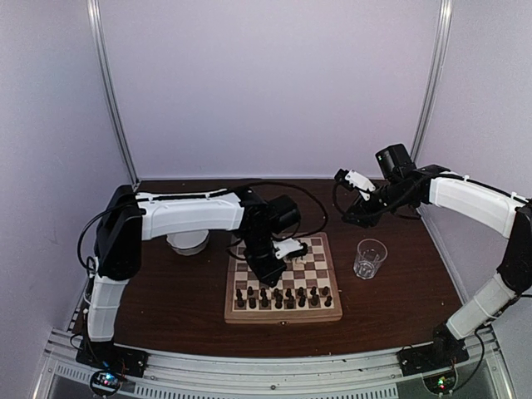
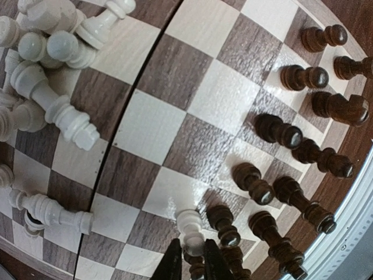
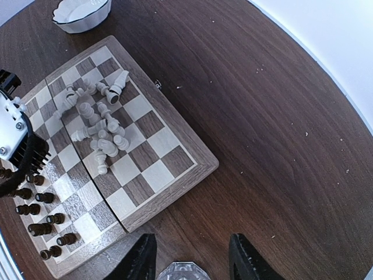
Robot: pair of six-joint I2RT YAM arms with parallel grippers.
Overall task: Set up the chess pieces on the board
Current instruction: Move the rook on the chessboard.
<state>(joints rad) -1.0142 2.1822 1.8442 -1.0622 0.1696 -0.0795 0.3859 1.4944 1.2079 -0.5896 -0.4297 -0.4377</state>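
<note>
Left gripper [image 2: 192,252] cropped, straddling white pawn [image 2: 189,223], grip unclear, glass [image 3: 183,272] cut off

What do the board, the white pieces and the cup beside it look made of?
Board: wood, likely veneer; grain visible, glossy reflections. White chess pieces: lacquered wood or plastic; smooth, shiny, no grain showing. Drinking glass: clear; glass or plastic, cannot tell which.

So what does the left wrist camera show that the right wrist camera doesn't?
Left wrist only: a white pawn between the fingertips of the left gripper. Right wrist only: the white bowl and a glass rim below the open right gripper. Both: the board, the toppled white pieces, the standing dark pieces.
</note>
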